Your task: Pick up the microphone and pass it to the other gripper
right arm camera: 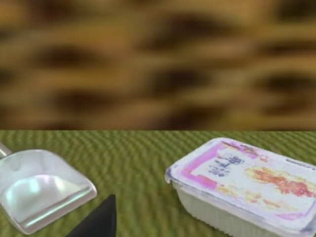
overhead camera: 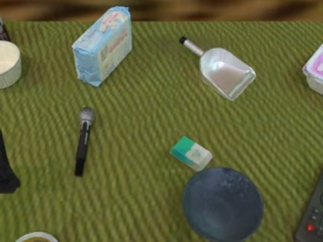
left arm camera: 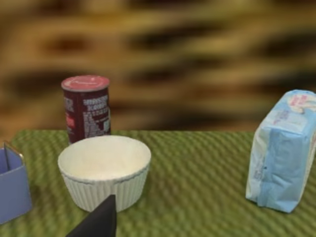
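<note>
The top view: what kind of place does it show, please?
Probably a rendered tabletop test scene, not a real home: a green woven cloth covers the table, and unrelated household things lie scattered on it, such as a microphone, a clear scoop and a dark bowl.

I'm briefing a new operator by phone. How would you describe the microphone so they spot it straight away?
Start at the pale blue packet near the far left of the green table. Nearer the camera from it lies the microphone, alone on the cloth. It is a slim black stick with a rounded grey mesh head, unlike the clear scoop across the table.
</note>
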